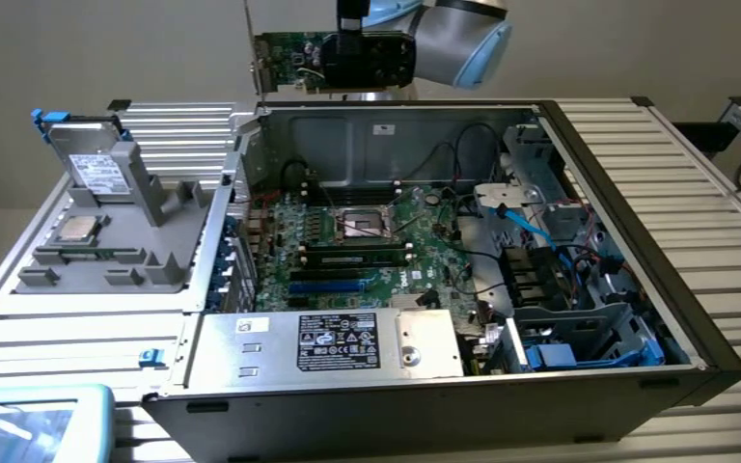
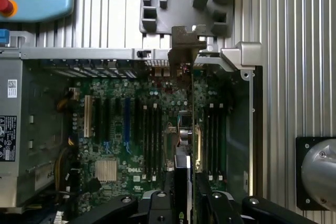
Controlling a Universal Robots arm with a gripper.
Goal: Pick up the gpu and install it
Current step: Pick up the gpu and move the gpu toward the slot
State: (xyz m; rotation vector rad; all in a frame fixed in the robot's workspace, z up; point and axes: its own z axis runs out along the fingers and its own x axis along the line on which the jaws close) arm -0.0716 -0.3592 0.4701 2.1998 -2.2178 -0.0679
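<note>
The gpu is held at the top centre of the exterior view, gripped edge-on by the gripper, whose fingers are closed on the card. It is raised well above the open computer case. In the wrist view it is seen over the green motherboard, with its silver bracket at the end away from the gripper.

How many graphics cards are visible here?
1: the graphics card is clamped in the gripper, above the rear of the open computer case. More may be hidden inside.
</note>
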